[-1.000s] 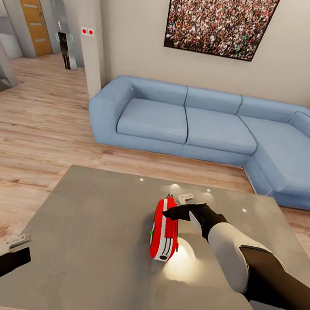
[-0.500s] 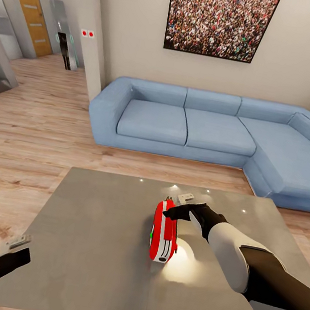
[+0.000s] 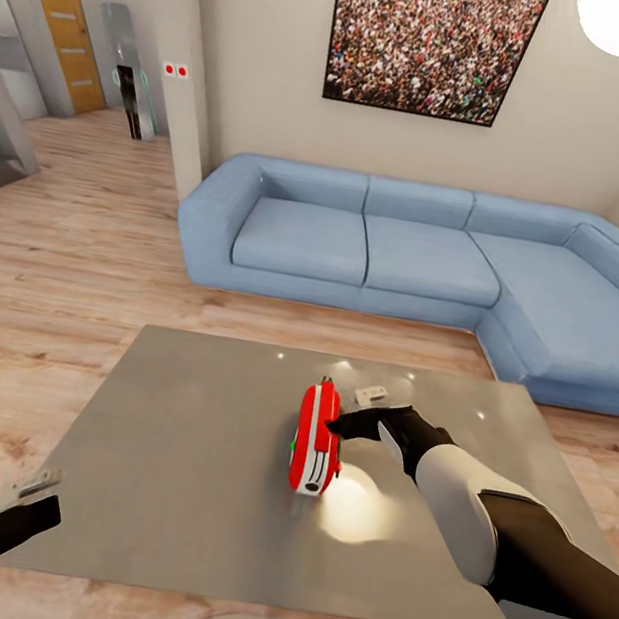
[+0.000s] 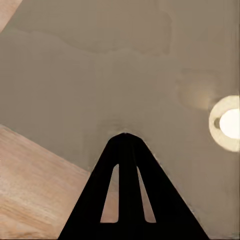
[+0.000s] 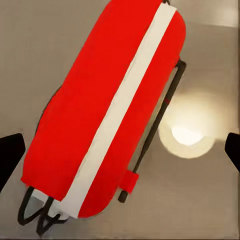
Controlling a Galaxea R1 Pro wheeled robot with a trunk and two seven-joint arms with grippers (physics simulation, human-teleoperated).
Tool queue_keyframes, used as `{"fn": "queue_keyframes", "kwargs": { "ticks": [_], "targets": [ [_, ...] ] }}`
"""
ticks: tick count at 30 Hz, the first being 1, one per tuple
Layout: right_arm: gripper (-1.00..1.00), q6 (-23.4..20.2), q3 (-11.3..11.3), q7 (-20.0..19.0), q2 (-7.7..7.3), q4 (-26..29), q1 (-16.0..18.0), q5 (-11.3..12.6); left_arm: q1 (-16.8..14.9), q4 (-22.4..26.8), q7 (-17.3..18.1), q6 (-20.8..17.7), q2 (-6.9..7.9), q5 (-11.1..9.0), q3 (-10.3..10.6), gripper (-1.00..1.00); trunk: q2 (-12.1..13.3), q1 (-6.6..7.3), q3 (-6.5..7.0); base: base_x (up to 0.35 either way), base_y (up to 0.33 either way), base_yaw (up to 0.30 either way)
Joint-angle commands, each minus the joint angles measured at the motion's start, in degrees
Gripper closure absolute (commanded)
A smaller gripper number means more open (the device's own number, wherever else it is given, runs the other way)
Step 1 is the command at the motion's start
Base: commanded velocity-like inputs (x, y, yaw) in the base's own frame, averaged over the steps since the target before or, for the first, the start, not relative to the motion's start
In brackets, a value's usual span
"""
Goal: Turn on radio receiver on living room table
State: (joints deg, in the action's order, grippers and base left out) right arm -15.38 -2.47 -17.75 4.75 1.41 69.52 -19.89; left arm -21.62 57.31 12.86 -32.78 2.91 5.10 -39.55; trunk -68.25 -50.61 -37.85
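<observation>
1. Radio receiver (image 3: pixel 316 440): red rounded box with a white trim stripe. It stands on its narrow edge near the middle of the table (image 3: pixel 173 448). A green spot shows on its left face.
2. Right wrist view looks down on the radio receiver (image 5: pixel 107 107): the white stripe runs its full length, and a thin dark handle sits alongside it. A bright lamp reflection lies on the table beside it.
3. Right gripper (image 3: pixel 345 424): its fingertip is at the radio's upper right side. Fingers are spread wide, seen at both edges of the wrist view.
4. Left gripper (image 3: pixel 31 496): fingers together, over the table's near left corner; wood floor (image 4: pixel 35 185) shows below.
5. Blue sofa (image 3: pixel 410 256) and crowd picture (image 3: pixel 434 37) are behind the table.
</observation>
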Motion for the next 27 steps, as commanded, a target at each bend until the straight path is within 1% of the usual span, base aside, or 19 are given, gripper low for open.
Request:
{"fn": "queue_keyframes", "kwargs": {
  "ticks": [1,13,16,19,22,25,27],
  "targets": [
    [-1.0,0.0,0.0,0.0,0.0,0.0,0.0,0.0,0.0,0.0,0.0,0.0,0.0,0.0,0.0,1.0,0.4,0.23,0.18,-0.294,-0.156,0.0],
    [-1.0,-0.1,0.0,0.1,-0.4,-0.1,0.0,0.0,0.0,-0.6,0.0,0.0,-0.01,0.0,0.4,1.0,5.2,2.86,2.34,-0.295,-0.16,0.0],
    [-1.0,0.2,0.0,0.1,-1.07,-2.6,0.0,0.1,0.0,-0.8,0.0,0.0,-0.01,0.0,0.4,1.0,6.4,3.52,2.88,-0.295,-0.163,0.0],
    [-1.0,0.3,0.0,0.1,-1.27,-4.5,0.0,0.2,0.0,-0.8,0.0,0.0,-0.01,0.0,0.4,1.0,7.6,4.18,3.42,-0.295,-0.164,0.0],
    [-1.0,0.3,0.0,0.1,-1.42,-5.2,-0.1,0.3,0.0,-0.8,0.0,0.0,0.01,0.0,0.4,1.0,8.8,4.84,3.95,-0.295,-0.163,0.0],
    [-1.0,1.0,0.0,0.1,-1.66,-5.4,-1.8,0.3,0.0,-0.8,0.0,0.0,0.06,0.0,0.4,1.0,10.0,5.5,4.49,-0.296,-0.153,0.0],
    [-1.0,3.8,0.0,0.1,-1.73,-5.4,-4.4,0.3,0.0,-0.8,0.0,0.0,0.04,0.0,0.4,1.0,10.8,5.94,4.85,-0.298,-0.142,0.0]
  ]
}}
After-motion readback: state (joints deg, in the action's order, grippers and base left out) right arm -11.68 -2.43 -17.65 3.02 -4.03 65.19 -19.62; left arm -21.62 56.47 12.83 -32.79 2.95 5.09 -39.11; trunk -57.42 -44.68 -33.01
